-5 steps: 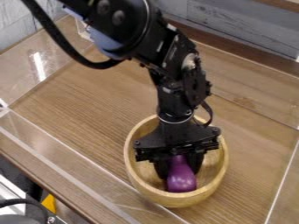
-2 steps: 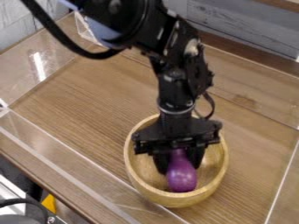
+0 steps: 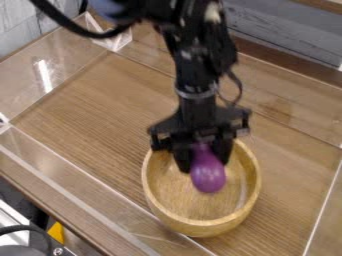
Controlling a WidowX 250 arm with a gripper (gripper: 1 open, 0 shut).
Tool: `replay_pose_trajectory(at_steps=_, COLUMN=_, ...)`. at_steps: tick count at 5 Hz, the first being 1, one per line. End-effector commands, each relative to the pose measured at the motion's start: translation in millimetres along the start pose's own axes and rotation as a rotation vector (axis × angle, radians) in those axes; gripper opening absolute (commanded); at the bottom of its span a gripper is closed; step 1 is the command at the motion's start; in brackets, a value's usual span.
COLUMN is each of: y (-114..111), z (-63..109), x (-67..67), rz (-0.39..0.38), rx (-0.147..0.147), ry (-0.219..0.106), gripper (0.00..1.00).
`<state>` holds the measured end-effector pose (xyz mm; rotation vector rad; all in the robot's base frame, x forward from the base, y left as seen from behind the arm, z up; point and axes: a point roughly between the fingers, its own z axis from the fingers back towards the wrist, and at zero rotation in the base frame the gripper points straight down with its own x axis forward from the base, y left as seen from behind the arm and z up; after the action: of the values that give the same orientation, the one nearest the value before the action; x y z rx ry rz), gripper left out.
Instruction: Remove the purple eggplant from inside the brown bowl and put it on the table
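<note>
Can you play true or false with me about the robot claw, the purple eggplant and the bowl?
1. The claw is gripping the purple eggplant. True.
2. The eggplant is lying flat on the table. False: it hangs in the claw over the brown bowl.
3. The bowl is tipped on its side. False: it sits upright on the table.
4. The claw points downward. True.
5. The eggplant is higher now than a second ago. True: it sat low in the bowl then and is now up around the rim.
6. The bowl is blue. False: it is light-brown wood.
</note>
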<state>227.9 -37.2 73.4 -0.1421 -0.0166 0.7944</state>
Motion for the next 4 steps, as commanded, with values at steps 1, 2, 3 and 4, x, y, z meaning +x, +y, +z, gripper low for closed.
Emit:
replay_pose_trajectory(at_steps=1, y=-1.2, z=23.9, x=21.5, rz=0.055, rx=-0.060, ry=-0.051, gripper=0.00)
replay_pose_trajectory(at_steps=2, y=3.0, z=19.0, x=28.5, rz=0.084, rx=-0.066, ry=-0.080, gripper=0.00)
replay_pose_trajectory(at_steps=3, y=6.9, z=14.4, x=31.2, rz=0.097, rx=-0.061, ry=-0.106, gripper=0.00)
replay_pose_trajectory(at_steps=4, y=10.1, z=10.1, x=32.0, rz=0.103, rx=-0.057, ry=-0.127, gripper=0.00)
